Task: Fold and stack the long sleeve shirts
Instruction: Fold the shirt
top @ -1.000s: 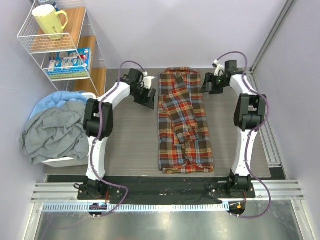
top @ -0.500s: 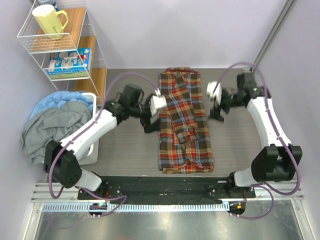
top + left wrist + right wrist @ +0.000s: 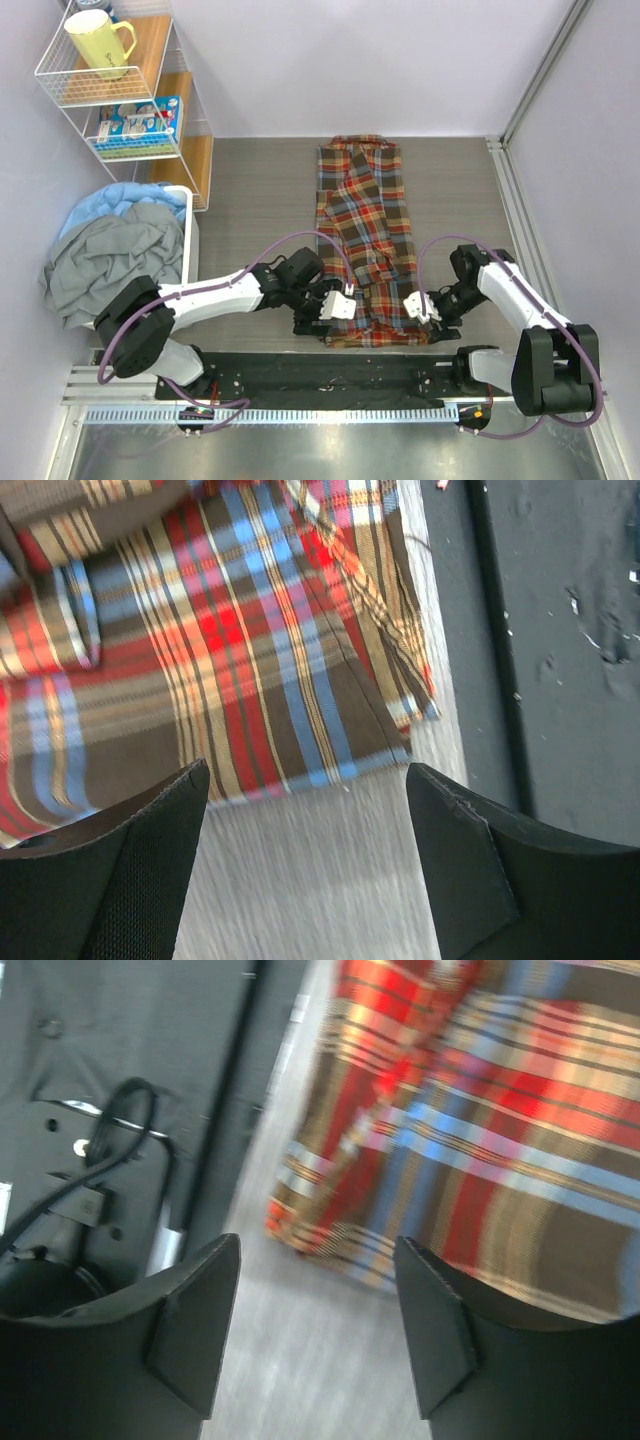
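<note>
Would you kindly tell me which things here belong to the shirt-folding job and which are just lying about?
Job: plaid flannel shirt; left end effector, open; right end effector, open.
Lying about: yellow mug; blue-and-white box; pile of grey and blue garments.

A second ago the left gripper (image 3: 312,318) is beside the far, collar end of the red, dark green-brown and yellow tartan plaid flannel shirt (image 3: 365,230). Now it is low at the shirt's near left hem corner, and its arm lies stretched along the near edge of the grey wood-grain tabletop (image 3: 250,200). The right gripper (image 3: 432,318) makes the mirrored sweep, from the far right side of the collar down to the near right hem corner, with its arm folded low. Half a second ago both were passing the shirt's middle. In the wrist views each gripper's fingers (image 3: 120,880) (image 3: 450,1330) now stand apart over a hem corner.
</note>
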Controlling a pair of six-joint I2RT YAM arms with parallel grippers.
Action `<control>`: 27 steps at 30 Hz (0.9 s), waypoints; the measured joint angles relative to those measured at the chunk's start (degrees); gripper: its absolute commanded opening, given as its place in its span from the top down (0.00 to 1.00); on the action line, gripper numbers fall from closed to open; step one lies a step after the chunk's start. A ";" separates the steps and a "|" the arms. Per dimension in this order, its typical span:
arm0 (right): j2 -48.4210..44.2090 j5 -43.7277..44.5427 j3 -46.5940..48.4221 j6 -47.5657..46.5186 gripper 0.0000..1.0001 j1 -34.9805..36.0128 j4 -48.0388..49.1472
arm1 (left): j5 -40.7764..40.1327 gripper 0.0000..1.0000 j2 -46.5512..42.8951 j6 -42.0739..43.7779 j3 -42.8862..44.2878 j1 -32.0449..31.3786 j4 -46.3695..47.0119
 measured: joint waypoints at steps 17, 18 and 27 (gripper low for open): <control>1.27 1.14 -8.74 -2.05 0.60 5.38 12.28 | -3.58 0.59 6.14 4.13 -1.53 -7.04 4.87; 1.22 0.79 -8.90 -1.86 0.73 5.62 12.83 | -3.45 0.64 6.19 4.50 -1.53 -7.21 4.98; -2.86 0.28 -9.79 3.89 0.99 10.69 20.57 | -3.45 1.00 6.05 5.57 -1.49 -7.48 4.22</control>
